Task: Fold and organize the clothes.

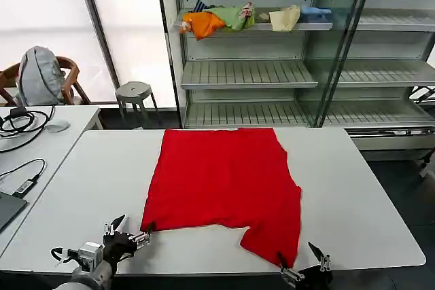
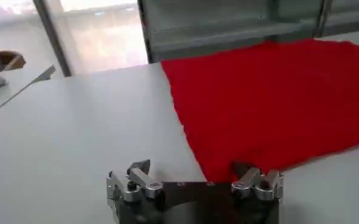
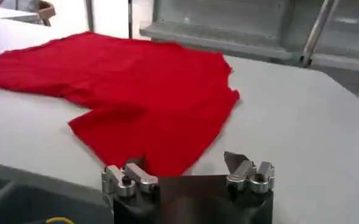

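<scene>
A bright red T-shirt lies spread flat on the white table, one sleeve reaching toward the front edge on the right. No print shows on the side facing up. My left gripper is open at the shirt's near left corner, one fingertip by the cloth edge. In the left wrist view the red T-shirt spreads ahead of the open left gripper. My right gripper is open at the front edge, at the tip of the near sleeve. In the right wrist view the red T-shirt lies before the open right gripper.
Behind the table stands a metal shelf rack; orange, green, cream and blue garments lie piled on its upper shelf. A grey stool stands at the back left. A side desk with cables and a chair is on the left.
</scene>
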Tool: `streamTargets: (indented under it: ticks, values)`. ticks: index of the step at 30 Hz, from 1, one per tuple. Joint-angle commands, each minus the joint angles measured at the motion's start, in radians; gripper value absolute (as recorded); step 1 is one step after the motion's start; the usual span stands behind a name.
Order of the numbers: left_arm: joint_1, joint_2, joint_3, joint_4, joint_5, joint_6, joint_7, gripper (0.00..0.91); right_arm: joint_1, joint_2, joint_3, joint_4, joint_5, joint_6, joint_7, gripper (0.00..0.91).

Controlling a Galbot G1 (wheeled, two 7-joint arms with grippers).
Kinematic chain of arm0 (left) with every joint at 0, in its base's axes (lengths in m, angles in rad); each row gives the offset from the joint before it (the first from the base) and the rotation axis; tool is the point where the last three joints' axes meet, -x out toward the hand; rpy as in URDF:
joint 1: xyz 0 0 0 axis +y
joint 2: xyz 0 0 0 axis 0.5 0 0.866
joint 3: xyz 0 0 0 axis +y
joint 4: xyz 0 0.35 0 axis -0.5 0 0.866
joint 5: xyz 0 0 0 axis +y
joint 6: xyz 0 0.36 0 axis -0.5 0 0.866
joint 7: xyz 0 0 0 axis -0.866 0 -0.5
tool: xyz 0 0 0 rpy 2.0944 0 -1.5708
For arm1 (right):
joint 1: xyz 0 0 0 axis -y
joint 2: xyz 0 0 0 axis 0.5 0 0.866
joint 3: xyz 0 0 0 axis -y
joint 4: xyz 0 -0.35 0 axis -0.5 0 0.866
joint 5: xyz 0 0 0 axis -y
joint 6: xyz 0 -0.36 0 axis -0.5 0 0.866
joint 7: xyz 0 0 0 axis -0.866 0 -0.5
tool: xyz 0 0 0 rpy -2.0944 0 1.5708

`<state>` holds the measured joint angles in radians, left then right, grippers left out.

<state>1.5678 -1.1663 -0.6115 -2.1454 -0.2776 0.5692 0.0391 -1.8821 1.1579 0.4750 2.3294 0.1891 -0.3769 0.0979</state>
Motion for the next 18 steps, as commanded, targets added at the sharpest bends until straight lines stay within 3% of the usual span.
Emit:
streamTargets:
  ticks: [1, 2, 18]
  values:
    - [0.001, -0.001, 0.001, 0.015, 0.0, 0.009, -0.001, 0.02, -0.011, 0.0, -0.011, -0.003, 0.0, -0.009, -0.001, 0.071]
    - [0.001, -0.002, 0.002, 0.016, 0.0, 0.009, -0.003, 0.02, -0.01, 0.001, -0.012, -0.002, -0.001, -0.01, 0.0, 0.0]
    - [0.001, -0.024, 0.012, 0.007, -0.022, 0.008, -0.002, 0.02, 0.005, 0.009, -0.038, -0.011, 0.066, -0.024, 0.025, 0.0]
